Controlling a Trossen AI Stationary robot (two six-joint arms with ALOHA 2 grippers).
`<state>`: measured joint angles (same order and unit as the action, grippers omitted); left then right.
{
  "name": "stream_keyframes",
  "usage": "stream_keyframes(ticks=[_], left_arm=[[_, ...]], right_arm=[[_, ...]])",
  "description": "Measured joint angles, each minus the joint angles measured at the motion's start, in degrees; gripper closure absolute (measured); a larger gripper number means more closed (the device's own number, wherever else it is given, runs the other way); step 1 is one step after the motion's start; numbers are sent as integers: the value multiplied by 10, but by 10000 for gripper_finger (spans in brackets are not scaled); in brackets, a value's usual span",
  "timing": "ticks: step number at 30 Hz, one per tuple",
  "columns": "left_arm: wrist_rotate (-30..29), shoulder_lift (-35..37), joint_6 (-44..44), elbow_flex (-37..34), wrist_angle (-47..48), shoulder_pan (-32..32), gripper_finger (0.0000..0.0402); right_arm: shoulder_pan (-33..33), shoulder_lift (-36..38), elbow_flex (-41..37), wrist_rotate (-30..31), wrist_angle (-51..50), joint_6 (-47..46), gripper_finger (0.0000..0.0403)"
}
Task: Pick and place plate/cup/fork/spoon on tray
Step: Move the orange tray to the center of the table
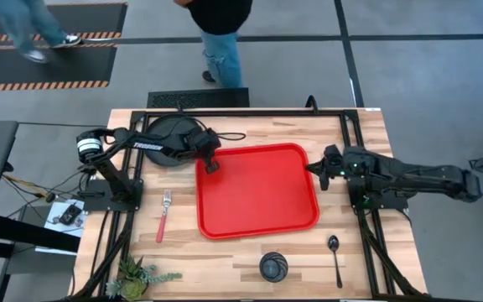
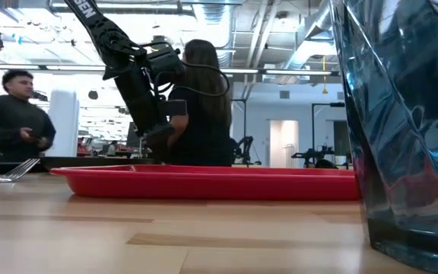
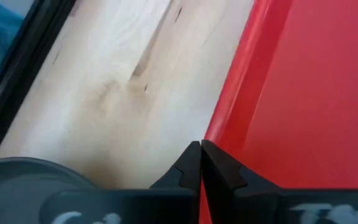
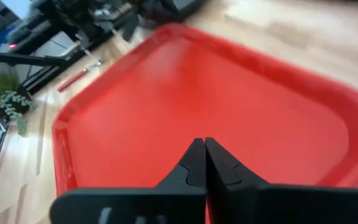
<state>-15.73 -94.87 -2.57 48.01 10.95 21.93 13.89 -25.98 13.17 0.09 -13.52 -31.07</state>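
Red tray (image 1: 258,191) holds nothing; plate (image 1: 168,128), fork (image 1: 163,215), cup (image 1: 273,267), spoon (image 1: 335,258) on table outside it. Left gripper (image 1: 211,165) at tray's rim, right gripper (image 1: 315,169) at opposite edge, both pinched closed, gripping nothing.

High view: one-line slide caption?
Left gripper shut over empty tray's corner; plate, fork outside.

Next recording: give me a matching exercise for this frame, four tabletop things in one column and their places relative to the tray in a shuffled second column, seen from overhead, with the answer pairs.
Things:
1. plate
2. fork
3. cup
4. spoon

Places, in the high view, relative to the tray:
A. below the tray's bottom edge, near its middle
B. off the tray's top-left corner, under the left arm
C. left of the tray, lying on the wood
D. below the tray's bottom-right corner

Pairs: 1-B, 2-C, 3-A, 4-D
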Motion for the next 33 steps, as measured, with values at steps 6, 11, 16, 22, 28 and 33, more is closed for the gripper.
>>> stream_keyframes(ticks=[6,11,16,22,28,33], left_arm=[[34,2,26,0,-11,-8,401],[42,35,77,0,-17,-31,401],[59,83,151,0,-16,-59,401],[80,150,261,-5,5,-109,401],[86,202,380,-5,92,-167,401],[63,209,459,-5,164,-219,401]], right_arm=[[0,-36,9,2,-53,-66,398],[2,-73,58,18,-138,-86,396],[18,-119,75,15,-182,-177,359],[24,-192,75,14,-186,-201,299],[39,-271,75,12,-171,-193,276],[51,-315,77,-17,-132,-176,281]])
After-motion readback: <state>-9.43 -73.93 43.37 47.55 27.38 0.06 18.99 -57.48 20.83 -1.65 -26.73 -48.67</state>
